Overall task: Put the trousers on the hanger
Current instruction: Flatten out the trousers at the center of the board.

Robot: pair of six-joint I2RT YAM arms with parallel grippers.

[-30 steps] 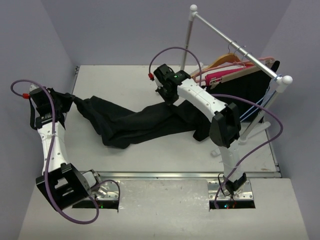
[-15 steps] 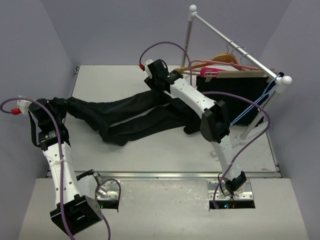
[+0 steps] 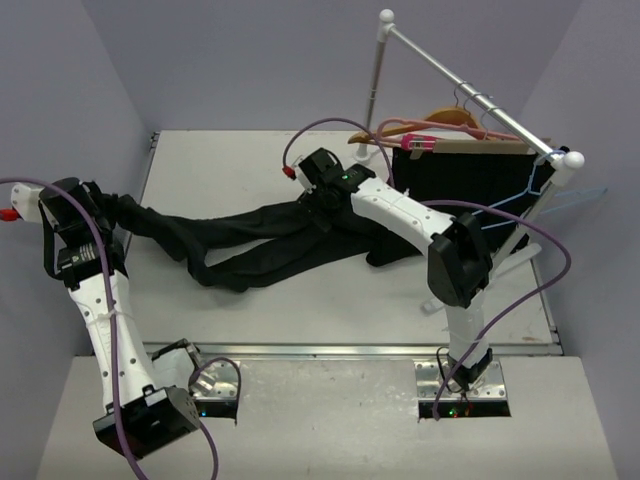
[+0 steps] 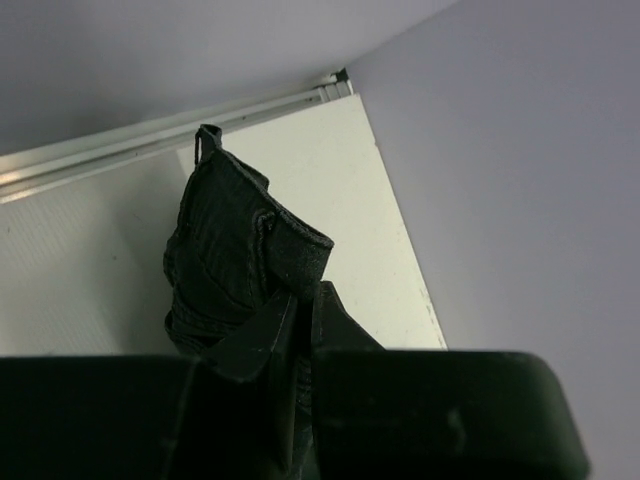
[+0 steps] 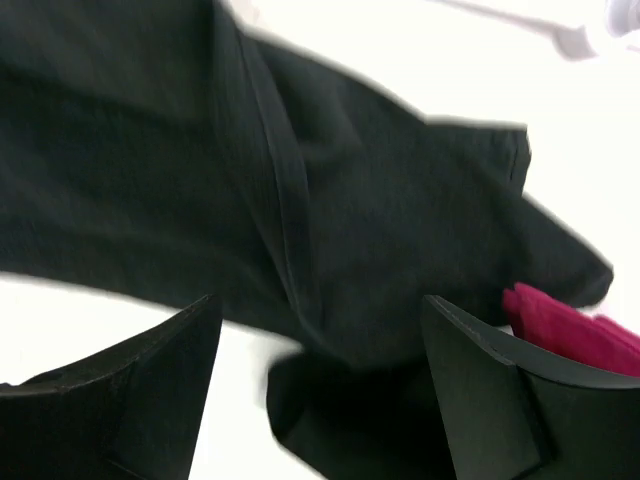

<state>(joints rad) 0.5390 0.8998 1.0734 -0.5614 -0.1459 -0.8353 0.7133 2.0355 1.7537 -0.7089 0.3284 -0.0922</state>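
- Pale lilac-grey walls close in a white worktop (image 3: 250, 170) on three sides, and a white garment rail (image 3: 470, 95) stands at its far right corner.
- The trousers (image 3: 260, 240) lie stretched across the middle of the worktop. They are plain black cloth, with the two legs running side by side from the left edge towards the rail.
- The left claw (image 3: 110, 205) sits at the left edge of the worktop, clamped on one end of the trousers. In the left wrist view its fingers (image 4: 265, 335) meet on a fold of the cloth, and the bunched end rises above them with a stitched edge showing.
- The right claw (image 3: 310, 200) hangs over the trousers near the middle of the worktop. In the right wrist view its fingers (image 5: 130, 390) stand wide apart with black cloth spread below them (whether the tips touch the cloth cannot be told).
- The tan wooden hanger (image 3: 445, 118) hangs by its hook from the rail, well apart from the trousers.
- A thin pink hanger (image 3: 400, 128) hangs just in front of it.
- A flat wooden hanger (image 3: 470, 147) on the rail holds a second black garment (image 3: 470, 185) by clips.
- A blue wire hanger (image 3: 545, 190) is at the rail's right end.
- Magenta cloth (image 5: 570, 330) shows at the right of the right wrist view, beside the black cloth.
- Any print on the arm housings is too small to read.
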